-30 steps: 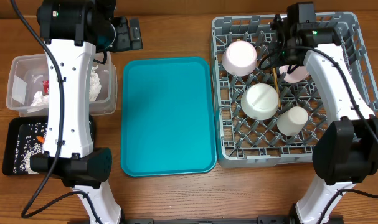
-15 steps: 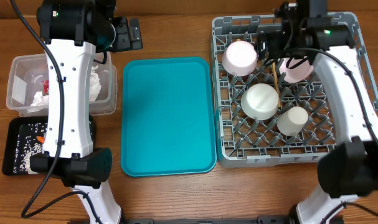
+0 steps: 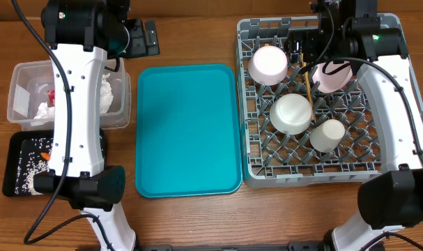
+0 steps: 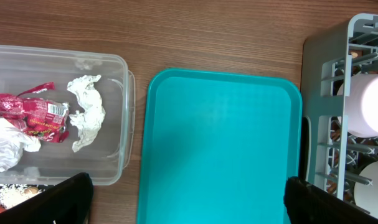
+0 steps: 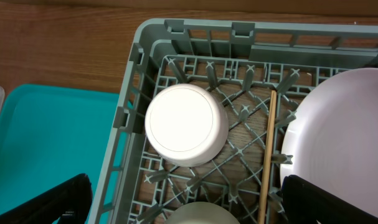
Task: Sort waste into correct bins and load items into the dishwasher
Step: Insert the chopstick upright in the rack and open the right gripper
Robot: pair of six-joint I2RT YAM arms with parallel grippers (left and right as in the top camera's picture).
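The right fingers (image 5: 45, 202) stand spread wide and empty over the far end of the dish rack (image 3: 243, 104). Below them the chopsticks (image 5: 267, 155) lie on the grid between an upturned bowl (image 5: 186, 124) and the plate (image 5: 338, 130). The left fingers (image 4: 51, 199), equally spread and empty, hang over the bare teal tray (image 4: 220, 137). The wrapper (image 4: 27, 112) and tissues (image 4: 86, 112) sit in the clear tub (image 4: 123, 81). Loading looks finished, and the right hand has already lifted clear of the pegs.
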